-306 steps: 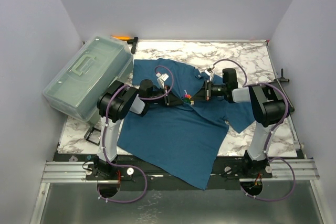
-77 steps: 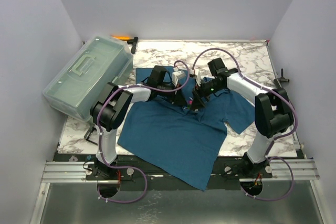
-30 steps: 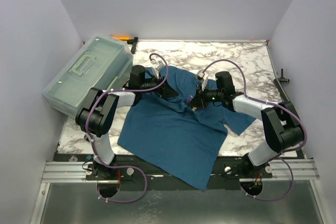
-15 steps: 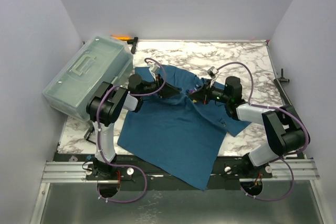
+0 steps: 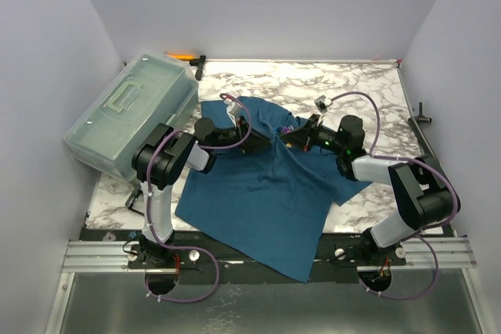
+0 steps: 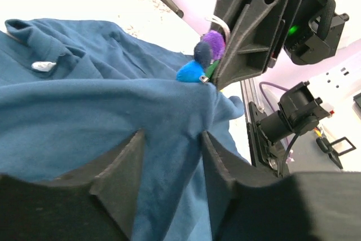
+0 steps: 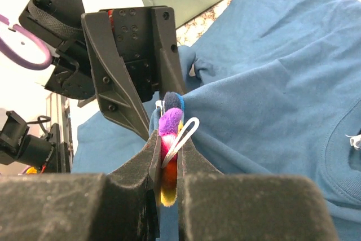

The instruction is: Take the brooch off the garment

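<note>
The garment [image 5: 258,193], a dark teal T-shirt, lies spread on the marble table and is pulled up into a ridge at its middle. The brooch [image 7: 169,156], a fuzzy purple, red, orange and yellow piece with a white loop, sits pinched between the pads of my right gripper [image 7: 169,139], which is shut on it. It still meets the cloth at a raised peak. In the left wrist view the brooch [image 6: 200,63] shows its blue and purple balls beside the right gripper's black fingers [image 6: 242,38]. My left gripper [image 6: 170,136] has a fold of the garment [image 6: 84,100] between its open jaws, just short of the brooch.
A translucent grey-green lidded box [image 5: 129,115] stands on the table's left side. An orange-handled tool [image 5: 184,56] lies at the back wall behind it. Bare marble [image 5: 360,84] shows at the back right. Both arms meet over the shirt's chest.
The right gripper has drawn the brooch up, tenting the cloth. The left jaws have opened around the fold, and the left wrist has risen.
</note>
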